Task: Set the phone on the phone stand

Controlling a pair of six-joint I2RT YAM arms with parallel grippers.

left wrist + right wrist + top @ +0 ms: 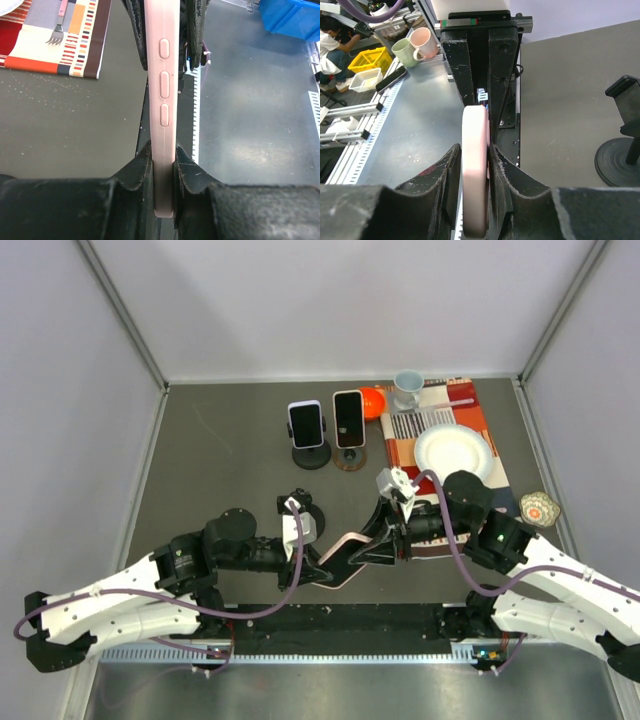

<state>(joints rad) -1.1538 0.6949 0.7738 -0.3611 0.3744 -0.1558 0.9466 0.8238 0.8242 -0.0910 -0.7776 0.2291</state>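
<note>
Left pincer (162,152) clenches pink phone, right pincer (475,152) closing on it; screen hidden.

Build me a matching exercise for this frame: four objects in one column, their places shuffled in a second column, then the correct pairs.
Objects:
1. pink phone
2. white plate
3. orange ball
4. small cream dish

Places:
A. on the placemat
B. on bare table, right of the placemat
C. clamped in the left gripper, with the right gripper closing on it
D. just right of the phone on the brown stand

Pairs: 1-C, 2-A, 3-D, 4-B
</note>
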